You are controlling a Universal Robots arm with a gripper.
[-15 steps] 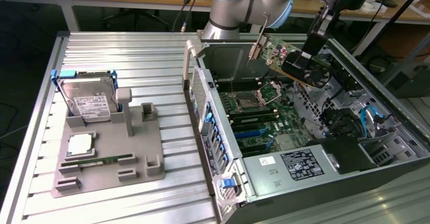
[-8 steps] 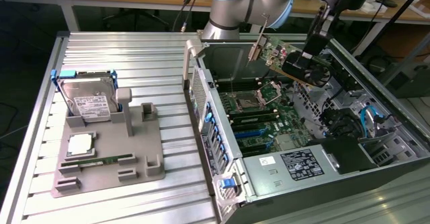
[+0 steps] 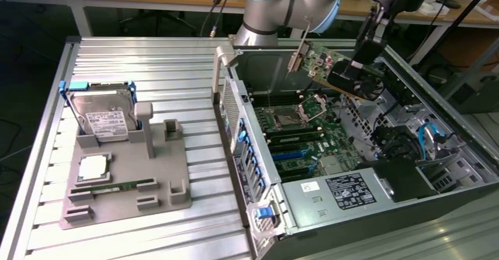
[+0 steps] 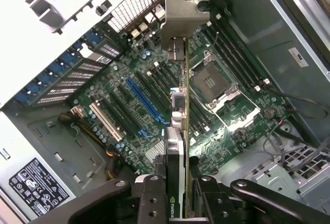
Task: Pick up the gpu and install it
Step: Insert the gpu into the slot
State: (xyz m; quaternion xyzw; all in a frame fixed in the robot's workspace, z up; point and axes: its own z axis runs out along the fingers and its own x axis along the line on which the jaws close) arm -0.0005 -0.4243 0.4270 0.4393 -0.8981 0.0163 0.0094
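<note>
Your jaws pinch the gpu (image 3: 321,59), upper right in the exterior view, above the board (image 4: 227,131). If it tilts, it can miss the slot (image 4: 146,100).

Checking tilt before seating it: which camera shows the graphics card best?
The exterior view: the graphics card shows its broad face, tilted, above the motherboard. The wrist view shows it edge-on, its metal bracket at the far end.

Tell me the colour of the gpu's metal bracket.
Pale silver-beige, plain. The gpu and its bracket show best in the wrist view.
</note>
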